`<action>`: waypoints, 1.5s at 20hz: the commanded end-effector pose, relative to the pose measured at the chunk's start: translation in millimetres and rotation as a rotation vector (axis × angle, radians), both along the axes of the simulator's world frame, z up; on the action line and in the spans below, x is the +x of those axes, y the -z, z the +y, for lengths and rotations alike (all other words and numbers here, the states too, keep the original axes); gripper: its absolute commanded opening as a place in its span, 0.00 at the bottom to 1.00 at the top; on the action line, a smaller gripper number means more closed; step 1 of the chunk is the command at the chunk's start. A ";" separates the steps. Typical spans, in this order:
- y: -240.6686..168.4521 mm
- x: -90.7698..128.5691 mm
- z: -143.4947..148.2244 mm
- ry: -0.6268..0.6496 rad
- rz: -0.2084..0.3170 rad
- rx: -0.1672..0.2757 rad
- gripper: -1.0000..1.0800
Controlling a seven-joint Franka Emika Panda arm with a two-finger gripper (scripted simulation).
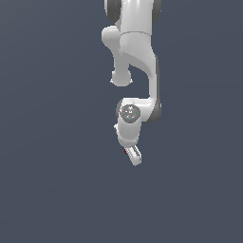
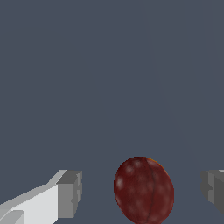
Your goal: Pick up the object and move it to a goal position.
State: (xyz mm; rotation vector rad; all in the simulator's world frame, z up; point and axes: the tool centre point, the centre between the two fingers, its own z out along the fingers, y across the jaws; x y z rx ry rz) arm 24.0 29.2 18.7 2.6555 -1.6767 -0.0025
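Clearly the tool (image 2: pixel 142 192) is spread wide, its grey fingertips (image 2: pixel 70 193) standing apart on either side of the dark red object (image 2: pixel 144 190) without touching it. Seen from the exterior view, the object (image 1: pixel 126 151) shows only as a tiny red speck just beside the white arm's (image 1: pixel 137 47) lowered tool (image 1: pixel 135 156).

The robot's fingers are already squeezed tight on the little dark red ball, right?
Not quite. In the wrist view the dark red ball sits between the fingers, but there is a gap on each side of it, so the gripper is open around the ball and not squeezing it.
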 end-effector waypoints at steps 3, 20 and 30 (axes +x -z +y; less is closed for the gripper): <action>1.9 1.2 0.1 0.000 -0.002 0.000 0.00; 0.7 10.9 13.4 0.000 -0.002 0.000 0.00; -2.1 36.9 46.9 0.000 -0.002 0.000 0.00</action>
